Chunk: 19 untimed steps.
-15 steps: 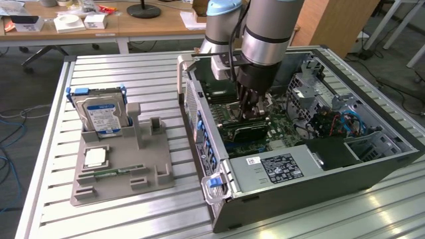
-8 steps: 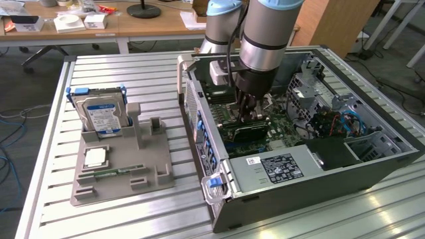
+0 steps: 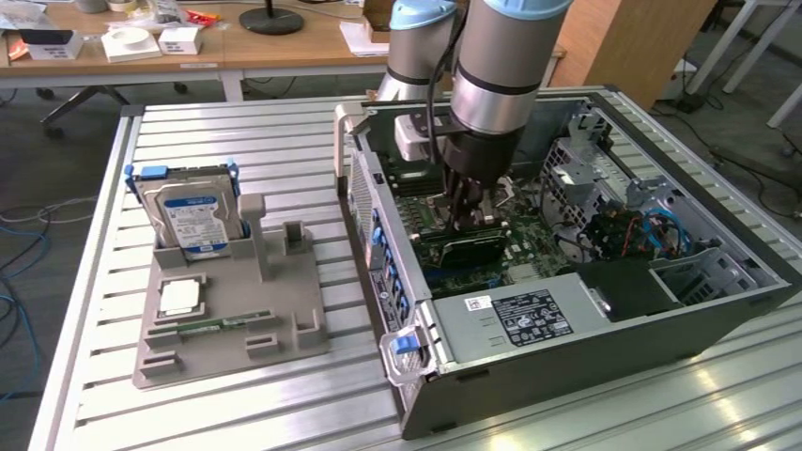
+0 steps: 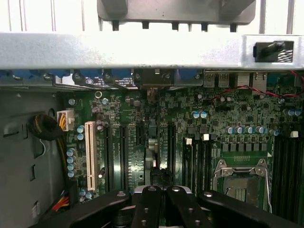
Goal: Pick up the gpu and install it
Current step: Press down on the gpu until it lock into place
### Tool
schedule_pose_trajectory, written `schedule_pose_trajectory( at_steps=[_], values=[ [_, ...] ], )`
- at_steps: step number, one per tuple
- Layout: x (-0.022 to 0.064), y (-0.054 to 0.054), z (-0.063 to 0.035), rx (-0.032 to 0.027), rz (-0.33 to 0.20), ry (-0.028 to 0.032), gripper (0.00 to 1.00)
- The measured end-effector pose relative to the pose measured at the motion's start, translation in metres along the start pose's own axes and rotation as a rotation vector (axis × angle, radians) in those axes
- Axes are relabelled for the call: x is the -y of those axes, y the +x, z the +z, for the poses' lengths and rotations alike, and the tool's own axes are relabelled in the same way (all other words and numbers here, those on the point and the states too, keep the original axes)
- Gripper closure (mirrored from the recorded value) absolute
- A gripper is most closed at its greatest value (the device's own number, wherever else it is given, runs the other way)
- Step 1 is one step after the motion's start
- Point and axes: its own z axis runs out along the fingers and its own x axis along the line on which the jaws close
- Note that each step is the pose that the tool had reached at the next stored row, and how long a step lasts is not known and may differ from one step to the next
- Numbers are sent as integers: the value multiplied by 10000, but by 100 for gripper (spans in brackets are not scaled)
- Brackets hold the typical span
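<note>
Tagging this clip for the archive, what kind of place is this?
Probably a robotics lab or workshop: an open computer case on a slatted metal table, a parts holder beside it, desks behind.

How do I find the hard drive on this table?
Start at the open computer case; to the exterior view's left lies a grey tray. The hard drive stands upright at its far end, silver with a blue label, while the chip and green memory stick lie flat.
</note>
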Motion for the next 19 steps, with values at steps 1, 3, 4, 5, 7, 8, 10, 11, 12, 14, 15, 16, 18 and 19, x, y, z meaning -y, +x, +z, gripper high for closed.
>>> schedule_pose_trajectory(
  at_steps=[1, 3, 4, 5, 7, 8, 10, 11, 12, 14, 15, 16, 18, 19],
  values=[
    [-6, -1, 29, 12, 3, 1, 90],
    [-9, 0, 80, 17, 2, 0, 90],
    [-9, 0, 84, 17, 2, 0, 90],
    [-9, 0, 83, 16, 3, -1, 90],
    [-9, 0, 83, 16, 2, -1, 90],
    [-9, 0, 83, 16, 3, -1, 90],
    [-11, -1, 88, 21, 3, 0, 90],
    [-13, -5, 90, 26, 6, 0, 90],
    [-12, -6, 90, 25, 4, 0, 90],
    [-12, -6, 91, 24, 3, -1, 90],
    [-12, -7, 93, 29, 2, -1, 90],
    [-12, -8, 93, 31, 2, -1, 90],
    [-12, -9, 97, 33, 2, -1, 90],
    [-12, -9, 102, 35, 2, 0, 90]
  ],
)
